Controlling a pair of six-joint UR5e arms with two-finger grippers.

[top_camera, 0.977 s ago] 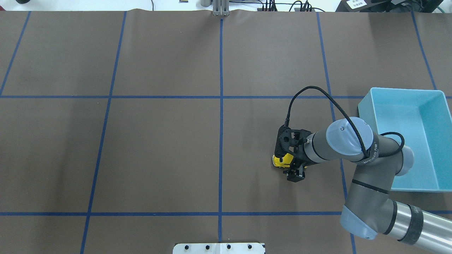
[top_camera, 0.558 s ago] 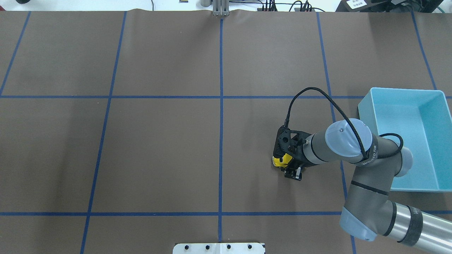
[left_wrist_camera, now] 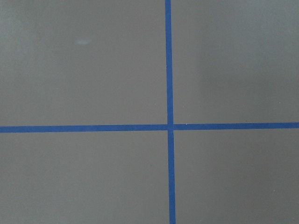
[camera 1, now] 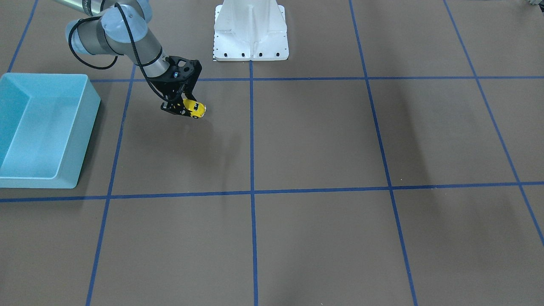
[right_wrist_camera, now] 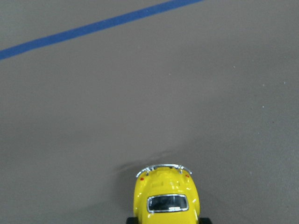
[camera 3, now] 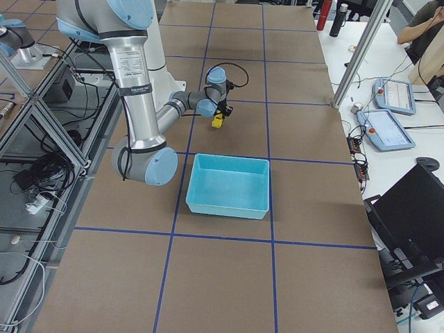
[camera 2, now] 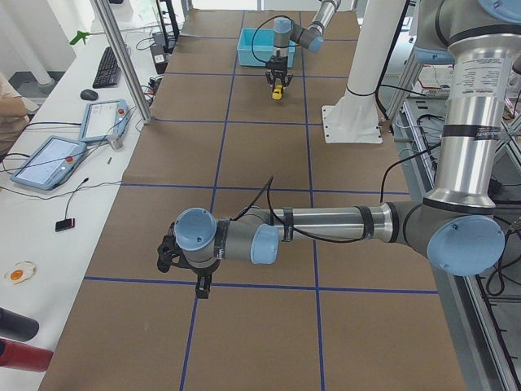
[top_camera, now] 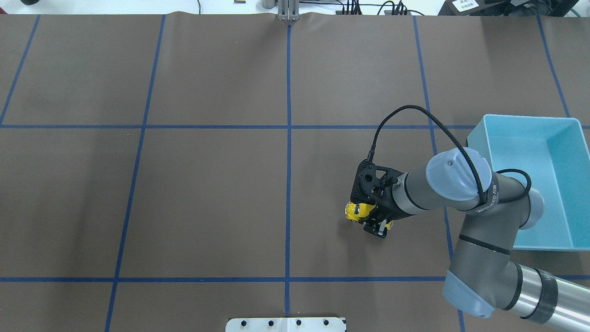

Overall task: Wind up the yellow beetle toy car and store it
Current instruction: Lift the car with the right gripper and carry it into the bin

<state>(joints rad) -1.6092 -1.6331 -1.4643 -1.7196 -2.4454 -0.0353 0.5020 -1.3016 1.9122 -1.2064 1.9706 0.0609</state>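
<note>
Two fingers of the right gripper are clamped across the car, which is at or just above the table (we cannot tell which). In the overhead view its long axis runs 9 to 3 o'clock, tail poking out at 9. The bin lies near at 3 o'clock, with nothing in it. We judge the right arm far nearer. The left gripper is parted.

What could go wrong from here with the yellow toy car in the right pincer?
The yellow Beetle toy car is rounded and sticks out beyond the right pincer, so it may slip free. The light blue bin stands apart from it; the car could clip its rim or fall short.
</note>
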